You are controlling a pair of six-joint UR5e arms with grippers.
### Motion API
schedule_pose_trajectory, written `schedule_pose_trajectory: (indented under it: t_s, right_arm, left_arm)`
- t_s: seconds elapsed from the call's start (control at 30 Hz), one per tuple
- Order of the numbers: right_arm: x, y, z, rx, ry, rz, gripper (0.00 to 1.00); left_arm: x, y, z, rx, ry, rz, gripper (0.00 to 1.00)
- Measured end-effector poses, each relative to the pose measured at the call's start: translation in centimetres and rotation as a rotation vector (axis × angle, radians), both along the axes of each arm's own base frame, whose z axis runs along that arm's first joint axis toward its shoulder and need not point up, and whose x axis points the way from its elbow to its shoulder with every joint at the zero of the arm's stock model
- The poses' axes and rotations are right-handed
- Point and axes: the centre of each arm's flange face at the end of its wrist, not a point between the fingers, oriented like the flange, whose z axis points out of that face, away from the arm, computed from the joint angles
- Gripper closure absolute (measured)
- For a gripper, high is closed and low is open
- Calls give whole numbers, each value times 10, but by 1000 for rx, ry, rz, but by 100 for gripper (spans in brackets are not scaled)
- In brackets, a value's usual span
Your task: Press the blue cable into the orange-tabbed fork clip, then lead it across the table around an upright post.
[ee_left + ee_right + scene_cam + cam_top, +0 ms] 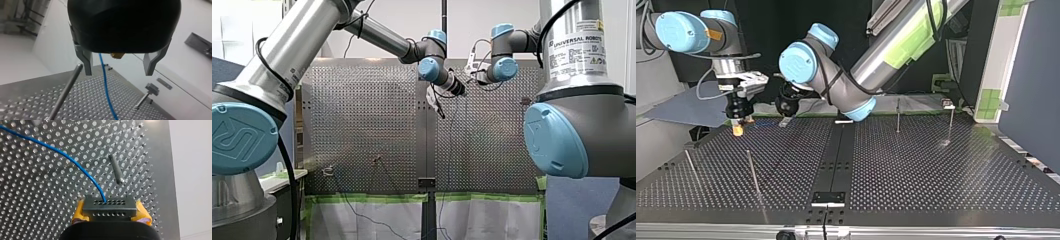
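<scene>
Two UR5e arms meet at the far edge of a perforated steel worktop [936, 175], both left of its dark centre strip [836, 160] as seen by the camera across the table. The robot's right claw [111, 213], the farther of the two from the strip, is closed, its yellow pads pinching the grey drilled block [110, 207] where the blue cable [105, 85] ends. From the block the cable bows away over the holes in one long shallow curve, passing beside a leaning post [116, 172]. The left claw [118, 73], nearer the strip, stands wide open and grips nothing; the cable drops almost straight down through the gap between its metal fingers [87, 63] towards the plate. Two thin posts [753, 172] lean left of the strip, and two more [897, 115] stand upright to its right. From behind the arms, green tape [377, 198] edges the worktop below the strip, with white sheeting [377, 220] hanging beneath it and pale walls beyond.
</scene>
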Motion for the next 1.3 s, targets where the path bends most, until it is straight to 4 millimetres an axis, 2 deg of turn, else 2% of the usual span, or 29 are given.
schedule_pose_trajectory:
  t_s: [0.4,1.03,1.07,1.1,1.13,1.17,1.2,1.27,1.3]
  right_arm:
    - [9,9,11,-16,-14,44,100]
    - [13,11,11,-15,-20,54,100]
    - [13,11,11,-15,-20,54,100]
    - [13,11,11,-14,-20,54,100]
    - [13,11,11,-14,-20,55,100]
    - [13,11,11,-14,-20,55,100]
    - [13,12,11,-15,-20,55,100]
    - [13,12,11,-14,-20,55,100]
    - [13,12,11,-14,-20,56,100]
  left_arm:
    - [14,3,8,-102,-42,112,0]
    - [21,17,11,53,-159,281,0]
    - [22,17,12,58,-164,286,14]
    - [22,17,12,62,-169,290,14]
    - [22,17,12,68,-175,289,40]
    - [22,17,12,73,-180,287,60]
    - [22,16,12,79,-184,282,60]
    - [21,14,13,91,-194,267,100]
    - [20,13,13,96,-199,260,100]
